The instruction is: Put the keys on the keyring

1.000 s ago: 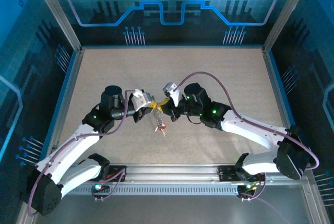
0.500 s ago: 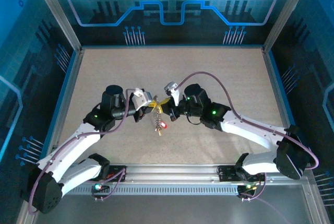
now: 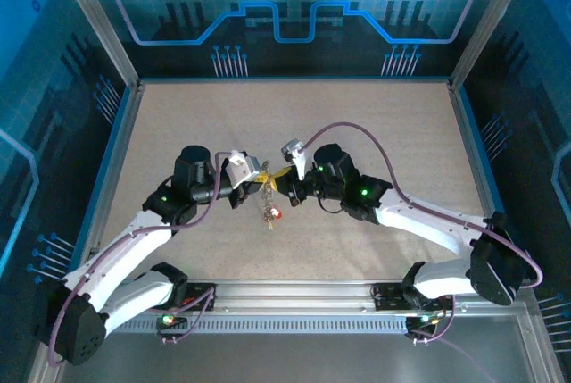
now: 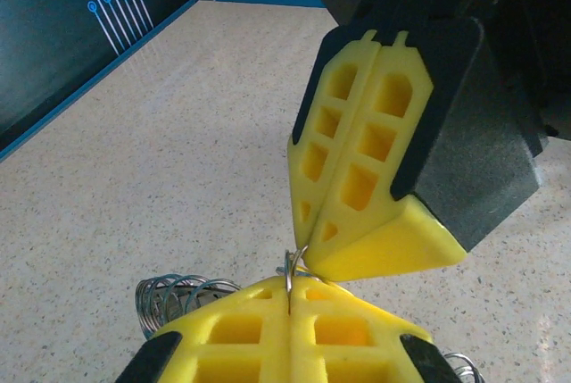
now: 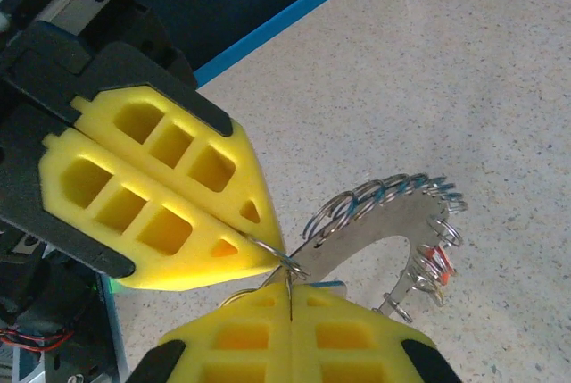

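Speckled beige counter [image 3: 375, 133], blue-lit walls with circuit-pattern graphics. From the overhead camera I see the left gripper [image 3: 260, 181] and right gripper [image 3: 285, 185] meeting tip to tip mid-counter. The keyring [image 3: 268, 204] dangles just beneath them, a red tag [image 3: 276, 214] low on it.

On the left wrist camera, my left gripper [image 4: 289, 298] has its jaws closed on a thin wire loop [image 4: 291, 269]. The right gripper [image 4: 312, 238] has its jaws shut too, pointing mostly sideways toward the same spot.

On the right wrist camera, the right gripper [image 5: 290, 304] pinches the near end of the keyring [image 5: 384, 222], a flat metal crescent strung with small rings [image 5: 375, 194]. The left gripper [image 5: 255, 240] nips the wire loop [image 5: 272, 251].

I judge it light, stiff, slick and prone to swinging. Best held on the bare flat metal. I can read no brand or writing.
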Motion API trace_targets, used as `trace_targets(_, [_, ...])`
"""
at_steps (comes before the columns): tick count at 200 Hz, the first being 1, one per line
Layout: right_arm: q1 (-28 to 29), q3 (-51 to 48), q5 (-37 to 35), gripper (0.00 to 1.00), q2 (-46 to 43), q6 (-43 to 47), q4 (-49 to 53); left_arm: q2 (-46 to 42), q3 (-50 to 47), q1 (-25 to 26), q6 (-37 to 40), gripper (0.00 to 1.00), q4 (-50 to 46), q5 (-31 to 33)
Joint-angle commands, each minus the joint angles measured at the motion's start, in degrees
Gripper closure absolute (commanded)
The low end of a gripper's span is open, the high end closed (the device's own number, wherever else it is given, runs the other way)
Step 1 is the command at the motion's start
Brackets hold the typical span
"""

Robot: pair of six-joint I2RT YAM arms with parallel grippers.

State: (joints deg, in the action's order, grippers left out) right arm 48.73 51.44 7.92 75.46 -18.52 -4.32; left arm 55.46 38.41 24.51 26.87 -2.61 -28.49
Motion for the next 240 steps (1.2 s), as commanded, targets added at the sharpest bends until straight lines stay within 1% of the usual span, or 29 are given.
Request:
trace_targets(1, [0.03,0.35,-2.88,1.0,0.07,-1.52,-2.17,-0.35,1.2,0.93,-0.26,1.0,1.23,-1.36])
trace_targets(100, [0.22,-2.7,-1.12,1.0,-2.6,0.79,-6.45,-0.1,1.44,1.02,-1.34,1.0,0.81,0.82])
trace_targets(163, [0.58,-2.0,-1.07,1.0,-2.11,1.13,-6.54,0.43,1.58,1.15,-1.91,1.0,1.04,0.68])
trace_targets(228, [0.93,-1.42,-2.58,1.0,-0.32,0.46,-5.59,0.36,1.64,1.15,-2.51,1.0,1.38,0.37])
trace_targets(240, [1.02,0.57,-2.97,1.0,0.22,0.46,-5.21,0.26,1.66,1.18,-2.61,1.0,1.59,0.41])
